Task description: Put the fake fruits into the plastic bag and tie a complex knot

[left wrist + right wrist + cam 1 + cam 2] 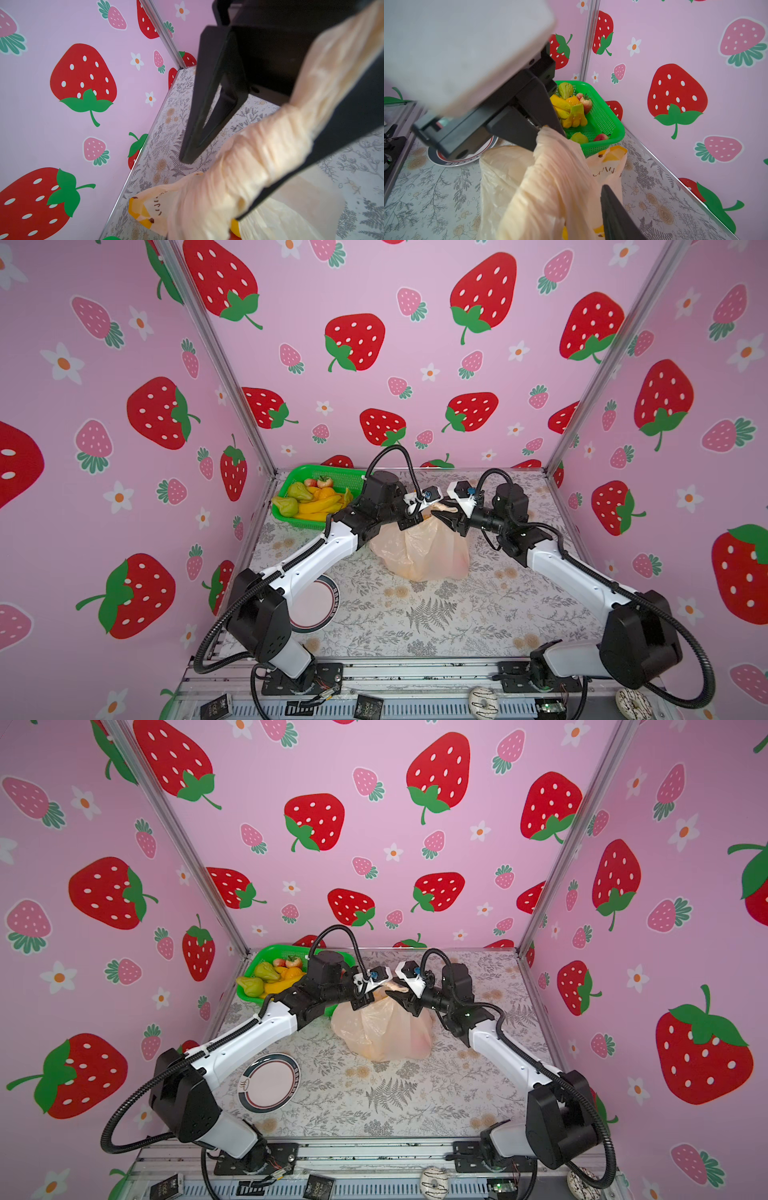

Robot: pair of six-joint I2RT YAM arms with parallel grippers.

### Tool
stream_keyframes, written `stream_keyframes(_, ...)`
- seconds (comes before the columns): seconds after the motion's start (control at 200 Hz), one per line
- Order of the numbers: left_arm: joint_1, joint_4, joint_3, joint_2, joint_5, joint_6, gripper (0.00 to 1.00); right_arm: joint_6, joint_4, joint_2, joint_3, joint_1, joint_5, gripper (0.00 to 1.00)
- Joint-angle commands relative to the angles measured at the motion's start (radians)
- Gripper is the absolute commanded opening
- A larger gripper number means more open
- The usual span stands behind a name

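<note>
The plastic bag [419, 551] sits on the flowery surface [415, 614], near the middle and toward the back. It is thin and peach colored, with yellow patches and dark marks printed on it. Its top is pulled up into twisted handles [259, 149], bunched like a rope.

The left end effector [540, 127] is clenched on the tip of the twisted handles and holds them up over the bag. In both top views it reaches in from the left, just above the bag.

The right end effector [448, 523] comes in from the right and meets the bag at the same spot. It is released. In the left wrist view one finger [207, 108] stands a little apart from the twisted handles, not pinching them, and the rope of plastic runs past it.

A green basket [297, 521] sits in the back left corner, beside the bag. Many fake fruits [318, 502] lie in it: yellow bananas, green pears, an orange piece and small red ones. A pink-red shape shows faintly through the bag's side [422, 1042], but I cannot tell which fruit it is.

A round plate [270, 1083] with a dark rim lies on the surface at the front left, near the left arm.
</note>
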Motion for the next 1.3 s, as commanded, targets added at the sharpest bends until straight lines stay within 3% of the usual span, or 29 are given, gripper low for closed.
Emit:
stream_keyframes(0.0,-0.008,0.053,-0.010,-0.040,0.011,0.038,0.00,-0.044,0.049,0.021,-0.001,0.012,0.035,0.44)
stream_keyframes(0.335,-0.010,0.036,-0.010,-0.039,0.010,0.046,0.00,-0.080,0.046,0.050,0.018,0.028,0.100,0.25)
stream_keyframes(0.545,-0.013,0.000,0.004,-0.042,-0.010,0.028,0.00,-0.089,0.052,0.055,0.020,0.053,0.178,0.00)
stream_keyframes(0.66,-0.013,-0.040,0.004,-0.055,-0.034,-0.005,0.04,-0.087,0.064,0.052,0.015,0.057,0.214,0.00)
stream_keyframes(0.735,-0.013,-0.073,0.006,-0.062,-0.053,-0.021,0.15,-0.087,0.068,0.048,0.015,0.059,0.219,0.00)
stream_keyframes(0.975,0.006,-0.191,0.041,-0.062,-0.104,-0.047,0.30,-0.074,0.081,0.038,0.012,0.059,0.209,0.00)
stream_keyframes(1.171,0.014,-0.269,0.116,0.000,-0.107,-0.052,0.30,-0.059,0.106,0.022,-0.004,0.059,0.198,0.00)
stream_keyframes(1.296,0.013,-0.278,0.165,0.033,-0.104,-0.089,0.19,-0.071,0.100,0.018,-0.007,0.059,0.211,0.00)
